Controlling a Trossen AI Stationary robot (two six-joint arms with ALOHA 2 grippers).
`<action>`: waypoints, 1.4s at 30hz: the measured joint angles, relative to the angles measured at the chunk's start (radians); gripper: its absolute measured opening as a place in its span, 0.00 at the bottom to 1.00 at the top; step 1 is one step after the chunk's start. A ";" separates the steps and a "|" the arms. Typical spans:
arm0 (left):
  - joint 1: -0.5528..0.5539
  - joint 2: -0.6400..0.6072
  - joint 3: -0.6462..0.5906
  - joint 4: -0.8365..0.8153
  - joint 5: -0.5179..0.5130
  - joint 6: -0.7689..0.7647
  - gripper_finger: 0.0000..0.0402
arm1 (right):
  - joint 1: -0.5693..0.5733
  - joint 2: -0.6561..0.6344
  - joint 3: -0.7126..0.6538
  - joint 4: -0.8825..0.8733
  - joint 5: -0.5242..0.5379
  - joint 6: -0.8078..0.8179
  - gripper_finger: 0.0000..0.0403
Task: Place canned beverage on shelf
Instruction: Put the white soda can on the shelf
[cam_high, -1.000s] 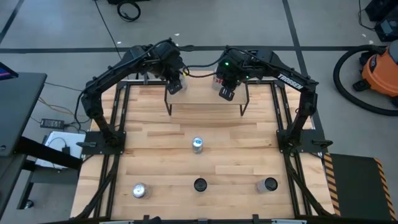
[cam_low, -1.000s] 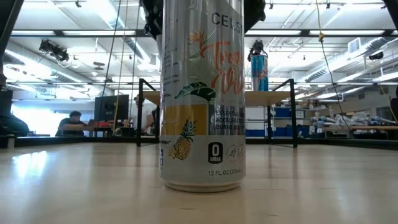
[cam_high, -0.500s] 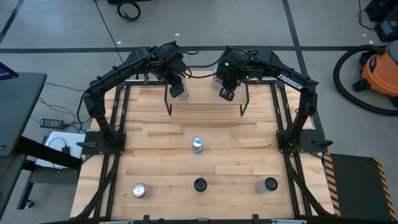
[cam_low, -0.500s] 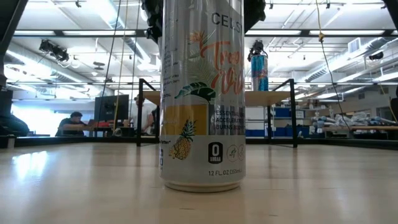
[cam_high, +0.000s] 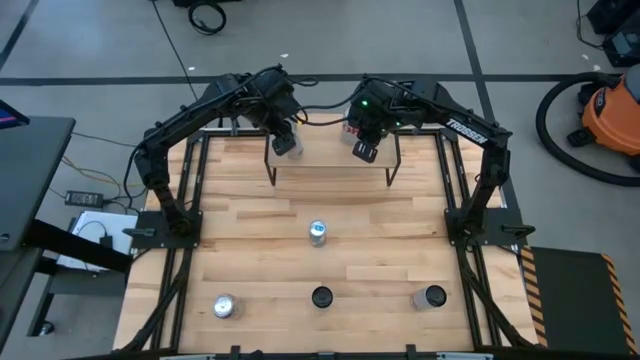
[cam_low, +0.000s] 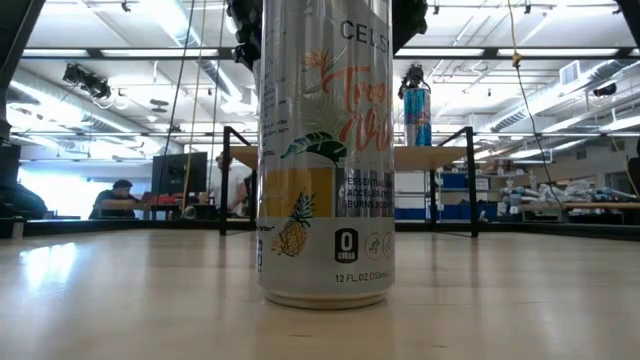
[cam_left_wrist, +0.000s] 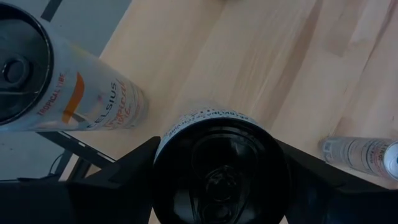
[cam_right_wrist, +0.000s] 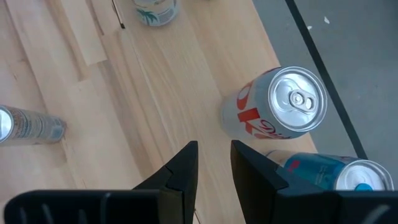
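The shelf (cam_high: 330, 165), a pale plank on thin black legs, stands at the table's far middle. My left gripper (cam_high: 286, 143) is over its left end, part open around a dark-topped can (cam_left_wrist: 219, 167). A white can with orange lettering (cam_left_wrist: 59, 87) stands close beside that one. My right gripper (cam_right_wrist: 213, 163) is shut and holds nothing above the shelf's right end. A red-and-white can (cam_right_wrist: 273, 107) and a blue can (cam_right_wrist: 336, 171) stand upright just beyond it. The blue can (cam_low: 417, 108) stands on the shelf top. My left gripper is around the dark-topped can's side wall just under the rim (cam_left_wrist: 163, 144), one finger (cam_left_wrist: 121, 171) on each side. The fingers come from above, slanting down. The can is upright; its own body hides its lower end, so whether it rests on the shelf cannot be told.
Several cans stand on the table: one at the middle (cam_high: 318, 232), and three along the near edge, at the left (cam_high: 224, 306), at the centre (cam_high: 321, 297) and at the right (cam_high: 433, 297). The near centre one (cam_low: 325, 150) fills the low view and hides the shelf's left part.
My left gripper has hardly moved over the shelf's left end, still part open around the can.
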 joint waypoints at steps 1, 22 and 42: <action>0.000 0.000 0.000 0.000 0.000 -0.004 0.67 | 0.000 0.000 0.000 0.000 0.000 0.000 0.26; -0.001 -0.001 0.000 0.010 0.000 0.010 0.78 | 0.000 0.000 0.000 0.001 -0.001 0.000 0.26; -0.001 -0.003 0.200 -0.153 -0.016 0.005 0.78 | 0.000 0.001 0.000 0.136 -0.071 -0.042 0.26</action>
